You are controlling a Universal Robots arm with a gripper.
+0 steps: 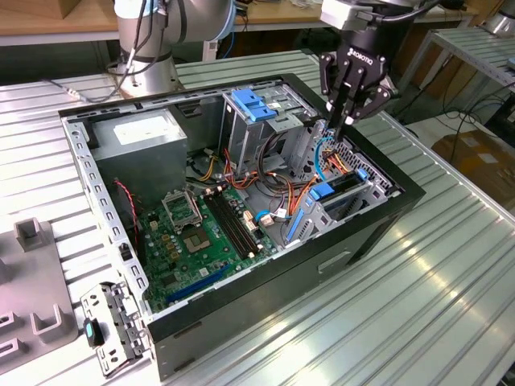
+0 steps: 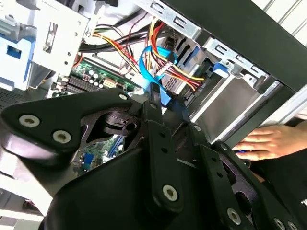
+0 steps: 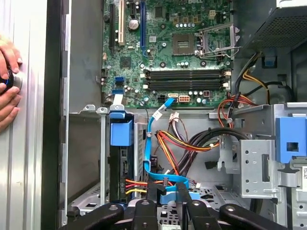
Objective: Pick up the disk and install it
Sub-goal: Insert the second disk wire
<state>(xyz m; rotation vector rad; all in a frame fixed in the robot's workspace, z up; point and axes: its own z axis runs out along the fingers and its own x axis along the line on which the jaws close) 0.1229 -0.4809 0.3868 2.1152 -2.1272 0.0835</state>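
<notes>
The disk (image 3: 120, 165) stands on edge in the lower drive cage of the open computer case (image 1: 386, 209), its blue bracket (image 3: 121, 133) showing at the end. In the exterior view the bracket (image 1: 330, 191) sits near the case's front wall. Red and yellow power wires (image 3: 134, 184) run to the disk's end. My gripper (image 1: 340, 121) hangs above the cage, beside the disk and not touching it. A blue flat cable (image 3: 149, 143) loops up between my fingertips (image 3: 152, 191), and the gripper (image 3: 168, 191) is slightly open around it; the second wrist view shows the gripper (image 2: 169, 101) at the same cable.
A grey power-supply box (image 1: 141, 141) fills the case's far corner. The green motherboard (image 1: 201, 233) lies on the floor of the case. A blue latch (image 1: 256, 104) tops the upper cage. A person's hand (image 3: 7, 81) rests on the table outside the case. A loose metal bracket (image 1: 113, 330) lies by the near corner.
</notes>
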